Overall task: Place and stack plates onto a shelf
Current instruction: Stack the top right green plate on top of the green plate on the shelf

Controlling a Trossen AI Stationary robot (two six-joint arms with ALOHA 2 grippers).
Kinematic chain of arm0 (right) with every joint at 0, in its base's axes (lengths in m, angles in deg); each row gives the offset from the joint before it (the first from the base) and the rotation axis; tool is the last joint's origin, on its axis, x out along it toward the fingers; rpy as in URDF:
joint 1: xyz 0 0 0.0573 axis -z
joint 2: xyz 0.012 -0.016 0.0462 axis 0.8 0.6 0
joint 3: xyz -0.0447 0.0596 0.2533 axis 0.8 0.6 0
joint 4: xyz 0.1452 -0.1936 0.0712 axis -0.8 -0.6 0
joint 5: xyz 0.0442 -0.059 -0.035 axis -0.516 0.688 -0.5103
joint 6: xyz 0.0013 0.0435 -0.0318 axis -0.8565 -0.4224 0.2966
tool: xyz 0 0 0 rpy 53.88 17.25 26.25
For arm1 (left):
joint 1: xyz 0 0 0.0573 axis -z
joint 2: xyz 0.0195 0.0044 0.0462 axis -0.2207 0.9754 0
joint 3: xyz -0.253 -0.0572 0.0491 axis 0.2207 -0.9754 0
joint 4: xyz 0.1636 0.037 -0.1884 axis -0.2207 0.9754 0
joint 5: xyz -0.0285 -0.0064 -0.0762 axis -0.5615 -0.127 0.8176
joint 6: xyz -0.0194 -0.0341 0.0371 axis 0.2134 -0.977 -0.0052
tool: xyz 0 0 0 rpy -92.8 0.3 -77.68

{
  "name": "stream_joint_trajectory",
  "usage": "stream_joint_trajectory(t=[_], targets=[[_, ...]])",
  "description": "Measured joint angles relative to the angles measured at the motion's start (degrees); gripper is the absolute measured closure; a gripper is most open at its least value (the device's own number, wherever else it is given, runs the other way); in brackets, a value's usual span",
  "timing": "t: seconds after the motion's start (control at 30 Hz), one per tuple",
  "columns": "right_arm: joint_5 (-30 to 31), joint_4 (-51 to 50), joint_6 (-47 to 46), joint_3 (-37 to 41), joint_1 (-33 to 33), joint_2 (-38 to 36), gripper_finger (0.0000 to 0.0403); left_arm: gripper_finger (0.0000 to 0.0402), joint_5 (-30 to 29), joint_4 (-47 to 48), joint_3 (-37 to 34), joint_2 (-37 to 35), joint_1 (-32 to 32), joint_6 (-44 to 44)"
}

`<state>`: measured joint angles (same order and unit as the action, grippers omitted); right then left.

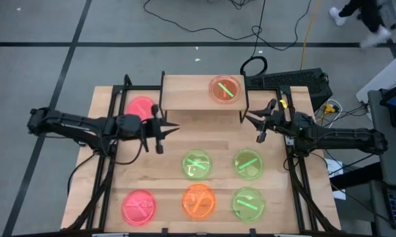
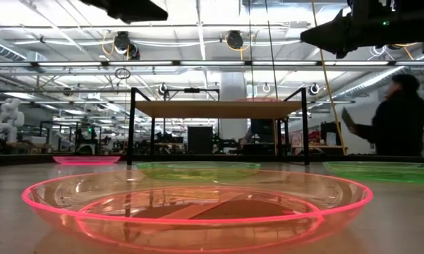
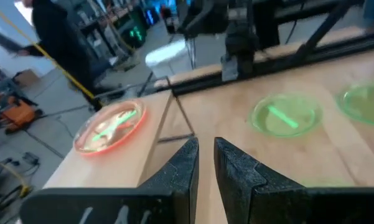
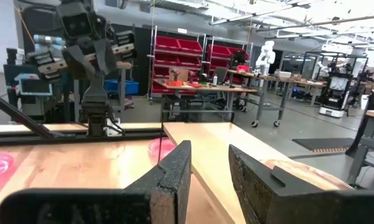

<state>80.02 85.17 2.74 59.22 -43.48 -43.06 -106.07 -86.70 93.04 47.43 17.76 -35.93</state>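
The shelf (image 1: 191,93) stands at the table's far middle, with two stacked plates (image 1: 225,89) lying flat on its right half. A pink plate (image 1: 140,106) lies on the table left of the shelf. Green plates (image 1: 197,164) (image 1: 248,162) (image 1: 248,203), an orange plate (image 1: 198,201) and a pink plate (image 1: 140,206) lie flat on the near half. My left gripper (image 1: 170,126) hovers by the shelf's near-left corner, open by a narrow gap (image 3: 206,168) and empty. My right gripper (image 1: 252,121) hovers by the near-right corner, open (image 4: 210,168) and empty.
The shelf's black legs (image 2: 132,127) (image 2: 303,127) stand between the two grippers. Black frame rails (image 1: 112,99) run along the table's left and right sides. A person (image 2: 398,120) stands beyond the table's far right. Bare wood lies between the shelf and the green plates.
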Motion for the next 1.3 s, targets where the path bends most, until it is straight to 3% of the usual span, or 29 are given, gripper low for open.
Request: stream_joint_trajectory(t=[0.2, 0.63, 1.13, 1.3], targets=[[-1.8, 0.9, -1.3, 0.0, 0.0, 3.4, 0.0312, 0.0344, -0.1, -9.0, -8.0, -3.3, 0.9, -0.5], [-6.1, 0.4, -1.5, -3.7, 0.0, 11.2, 0.0312, 0.0344, -0.1, -31.0, -21.2, -3.6, 1.0, -1.7], [-10.7, -3.7, -2.9, -10.3, 0.0, 23.1, 0.0312, 0.0344, -2.2, -31.9, -22.4, -3.6, 1.0, -0.6], [-15.7, -6.5, -3.3, -11.3, 0.0, 26.0, 0.0312, 0.0344, -3.0, -31.8, -22.4, -3.6, 1.0, -0.2]])
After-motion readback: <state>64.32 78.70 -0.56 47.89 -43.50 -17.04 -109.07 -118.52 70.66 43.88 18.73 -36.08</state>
